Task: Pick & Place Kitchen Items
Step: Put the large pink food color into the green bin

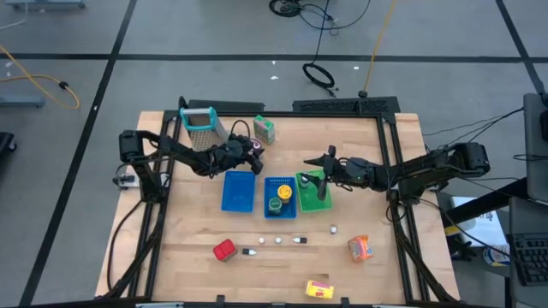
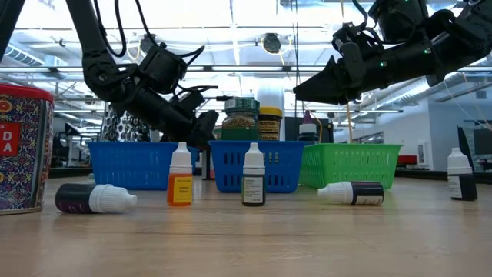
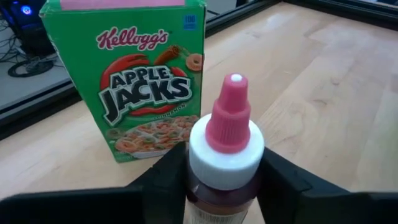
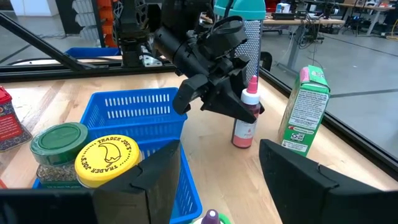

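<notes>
My left gripper (image 1: 254,152) is shut on a small bottle (image 3: 225,155) of red liquid with a white cap and pink nozzle. It is on the bare wood between the green carton (image 1: 264,130) and the left blue tray (image 1: 238,201). The carton (image 3: 149,81) stands upright just beyond the bottle. My right gripper (image 1: 315,162) hovers open and empty over the far edge of the green tray (image 1: 305,198). The middle blue tray (image 1: 279,210) holds a green-lidded jar (image 4: 59,144) and a yellow-lidded jar (image 4: 109,158). My left gripper pinches the bottle between its two fingers at the shoulder just under the white cap (image 3: 219,194). The fingers (image 4: 231,106) slant down from the table's left side. The bottle stands upright, and its base (image 4: 242,142) appears to rest on the table.
A metal grater (image 1: 201,128) lies at the far left. Near the front are a red can (image 1: 224,250), an orange packet (image 1: 360,248), a yellow box (image 1: 318,289) and a row of tiny bottles (image 1: 278,239). A purple-capped bottle (image 4: 211,218) lies below my right gripper.
</notes>
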